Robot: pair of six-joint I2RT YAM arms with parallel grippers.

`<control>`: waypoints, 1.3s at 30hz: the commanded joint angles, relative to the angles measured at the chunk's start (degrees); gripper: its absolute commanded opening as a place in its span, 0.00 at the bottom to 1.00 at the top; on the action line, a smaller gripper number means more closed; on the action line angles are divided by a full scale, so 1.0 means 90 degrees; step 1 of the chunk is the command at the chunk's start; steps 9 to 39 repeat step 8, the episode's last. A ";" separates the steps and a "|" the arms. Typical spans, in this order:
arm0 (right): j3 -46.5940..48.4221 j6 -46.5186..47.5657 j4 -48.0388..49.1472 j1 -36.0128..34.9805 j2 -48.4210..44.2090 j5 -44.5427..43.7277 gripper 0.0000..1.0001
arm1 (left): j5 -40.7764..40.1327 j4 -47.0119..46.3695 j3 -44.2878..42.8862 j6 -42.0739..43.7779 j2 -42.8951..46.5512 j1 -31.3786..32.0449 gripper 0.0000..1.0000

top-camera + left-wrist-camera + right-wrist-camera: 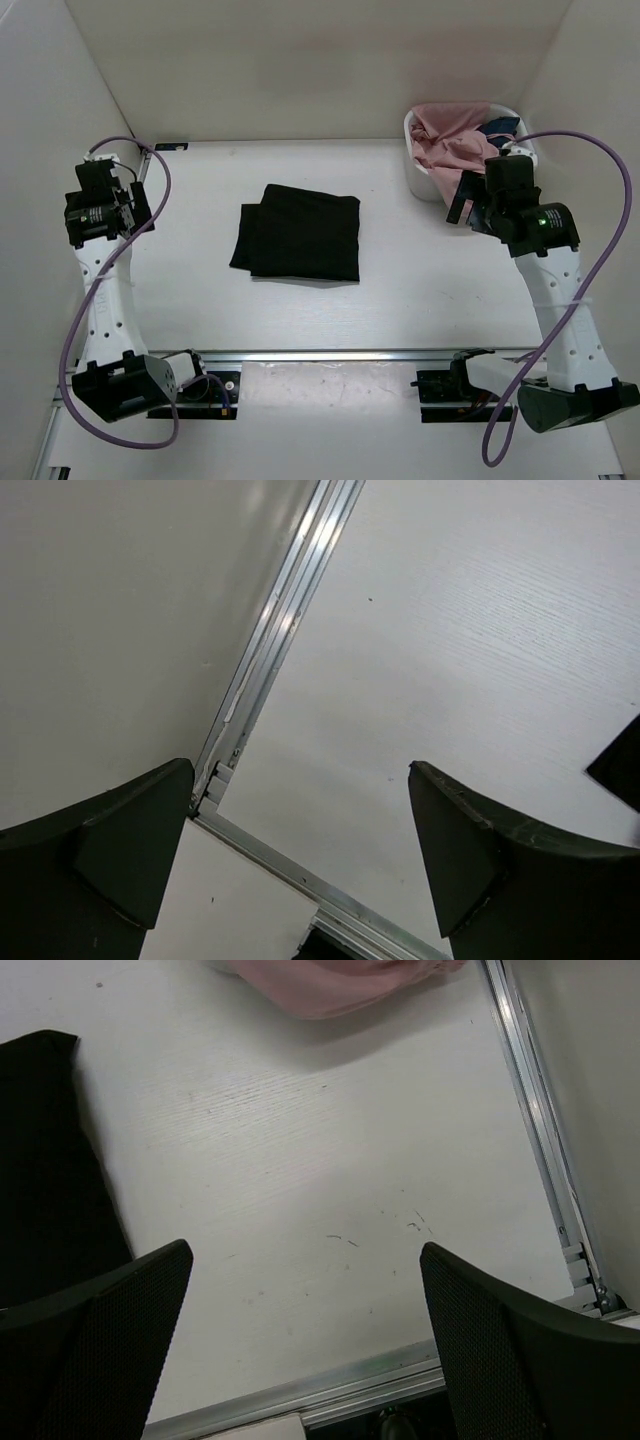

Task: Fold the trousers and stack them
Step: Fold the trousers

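Folded black trousers [298, 232] lay flat at the centre of the desk [400, 300], while the left pincer [300, 772] and right pincer [305, 1250] hung wide apart and empty at either side, touching nothing.

matte black cloth trousers [298, 233] — smooth white table [400, 300]

1. Trousers [298, 234]: plain black, matte, soft fabric.
2. State: folded into a compact, roughly rectangular bundle; layered edges show along its left side.
3. Position: lying flat on the white table, near its centre, touching nothing else.
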State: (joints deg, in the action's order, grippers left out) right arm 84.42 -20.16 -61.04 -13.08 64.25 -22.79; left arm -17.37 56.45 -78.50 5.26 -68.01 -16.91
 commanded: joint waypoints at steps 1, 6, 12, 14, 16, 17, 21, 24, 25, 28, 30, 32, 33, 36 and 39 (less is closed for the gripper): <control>0.0102 -0.0016 -0.0113 0.0028 0.0029 -0.0261 0.99 | -0.0296 -0.0061 -0.0223 -0.0086 -0.0012 0.0013 1.00; -0.0131 -0.0016 0.0120 0.0028 -0.0282 -0.0320 0.99 | -0.0492 -0.0061 -0.0292 -0.0018 -0.0012 0.0013 1.00; -0.0278 0.0081 0.0355 0.0028 -0.0429 -0.0320 0.99 | -0.0492 -0.0061 -0.0350 -0.0018 -0.0012 0.0013 1.00; -0.0278 0.0081 0.0355 0.0028 -0.0429 -0.0320 0.99 | -0.0492 -0.0061 -0.0350 -0.0018 -0.0012 0.0013 1.00; -0.0278 0.0081 0.0355 0.0028 -0.0429 -0.0320 0.99 | -0.0492 -0.0061 -0.0350 -0.0018 -0.0012 0.0013 1.00; -0.0278 0.0081 0.0355 0.0028 -0.0429 -0.0320 0.99 | -0.0492 -0.0061 -0.0350 -0.0018 -0.0012 0.0013 1.00; -0.0278 0.0081 0.0355 0.0028 -0.0429 -0.0320 0.99 | -0.0492 -0.0061 -0.0350 -0.0018 -0.0012 0.0013 1.00; -0.0278 0.0081 0.0355 0.0028 -0.0429 -0.0320 0.99 | -0.0492 -0.0061 -0.0350 -0.0018 -0.0012 0.0013 1.00; -0.0278 0.0081 0.0355 0.0028 -0.0429 -0.0320 0.99 | -0.0492 -0.0061 -0.0350 -0.0018 -0.0012 0.0013 1.00; -0.0278 0.0081 0.0355 0.0028 -0.0429 -0.0320 0.99 | -0.0492 -0.0061 -0.0350 -0.0018 -0.0012 0.0013 1.00; -0.0278 0.0081 0.0355 0.0028 -0.0429 -0.0320 0.99 | -0.0492 -0.0061 -0.0350 -0.0018 -0.0012 0.0013 1.00; -0.0278 0.0081 0.0355 0.0028 -0.0429 -0.0320 0.99 | -0.0492 -0.0061 -0.0350 -0.0018 -0.0012 0.0013 1.00; -0.0278 0.0081 0.0355 0.0028 -0.0429 -0.0320 0.99 | -0.0492 -0.0061 -0.0350 -0.0018 -0.0012 0.0013 1.00; -0.0278 0.0081 0.0355 0.0028 -0.0429 -0.0320 0.99 | -0.0492 -0.0061 -0.0350 -0.0018 -0.0012 0.0013 1.00; -0.0278 0.0081 0.0355 0.0028 -0.0429 -0.0320 0.99 | -0.0492 -0.0061 -0.0350 -0.0018 -0.0012 0.0013 1.00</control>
